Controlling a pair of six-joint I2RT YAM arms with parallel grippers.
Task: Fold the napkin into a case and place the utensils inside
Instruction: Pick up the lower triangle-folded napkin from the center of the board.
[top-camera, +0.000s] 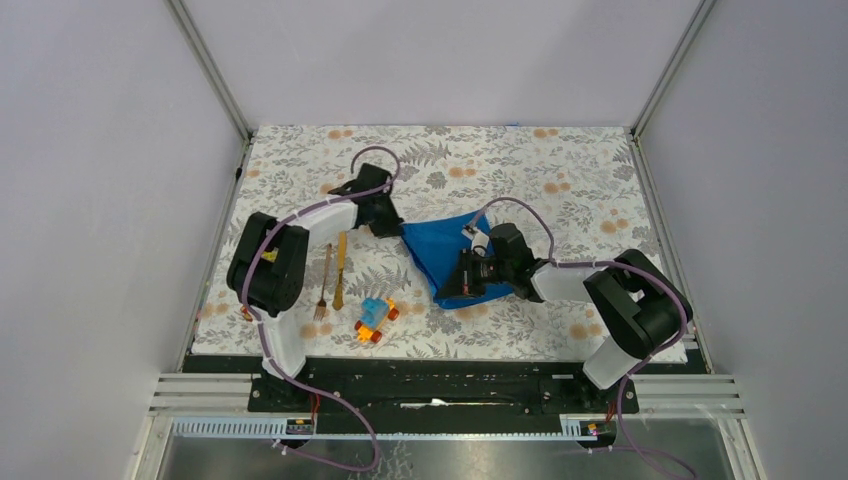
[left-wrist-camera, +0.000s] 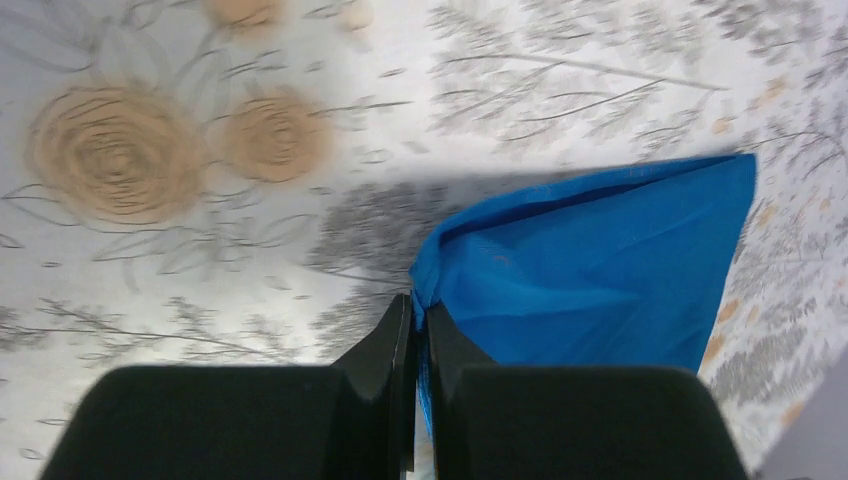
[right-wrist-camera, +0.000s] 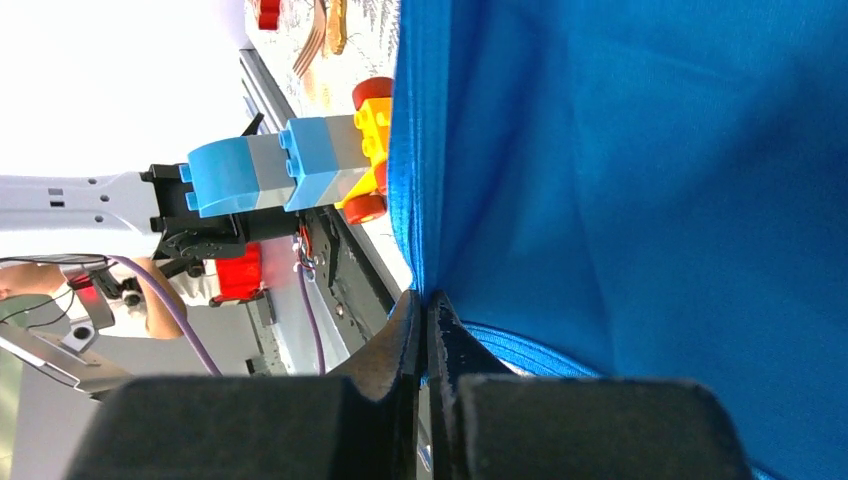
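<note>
We've got both hands on the napkin (top-camera: 447, 255) right now. It sits mid-desk, a bit right of centre, bunched into a rough triangle. The left hand (top-camera: 385, 222) is at its far-left corner and the right hand (top-camera: 466, 276) is on its near edge. So the cloth spans betw. the two, running diagonally far-left to near-right.

In the left wrist view, the jaws are pinched nearly together on the cloth's corner, w/ a thin fold of blue betw. the tips. The corner looks raised off the desk (top-camera: 560, 180) (there's a shadow under it). In the right wrist view, the jaws are closed tight on a hem and blue cloth fills most of the frame. The toy car (right-wrist-camera: 300, 170) shows beyond it.

The utensils, fork (top-camera: 323, 285) and knife (top-camera: 340, 268), lie side by side, apart from the napkin and to its left, just beside the left arm. Their long axes run near-to-far, w/ the fork's tines toward the arm bases. The toy car sits betw. them and the napkin's near point.

Our read: mid-fold, no case yet. The next move turns on the line betw. the two pinches, i.e. the fold axis. The left arm is nearer for picking up the utensils.
</note>
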